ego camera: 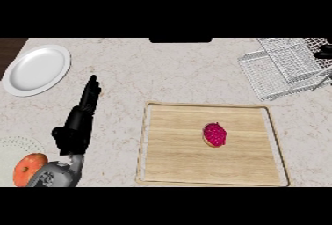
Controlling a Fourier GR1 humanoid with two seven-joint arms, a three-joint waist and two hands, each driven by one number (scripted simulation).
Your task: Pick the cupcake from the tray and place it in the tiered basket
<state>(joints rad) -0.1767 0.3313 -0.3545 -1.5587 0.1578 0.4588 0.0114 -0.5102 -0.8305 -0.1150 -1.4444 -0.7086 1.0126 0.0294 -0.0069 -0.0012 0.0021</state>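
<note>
- White plate (35, 70) lies at the far left of the stone-coloured counter (175, 74), near its back edge, with nothing on it.
- Below it, at the left edge of the view, I see a pale round thing (14, 147) with a dotted surface; I cannot tell what it is.
- An orange fruit (28, 169) sits at the lower rim of that pale round thing and touches my grey forearm (57, 176), or is just beside it.
- My left hand (79, 116) comes next. It stands above the bare counter with the fingers straight and close together, pointing away from me toward the back. It holds nothing and is apart from the tray.
- At the back edge of the counter, near the middle, there is a dark block (180, 40).
- The wooden tray (175, 162) lies flat in front of me, a little right of the middle. Its left edge is near my left hand but does not touch it.
- The cupcake (215, 134), pink-red on top, is on the tray, a little right of the tray's centre. No hand touches it.
- The tiered basket (285, 66), made of pale wire, stands at the far right, behind the tray's right corner and well apart from the cupcake. I see nothing lying in its tiers.
</note>
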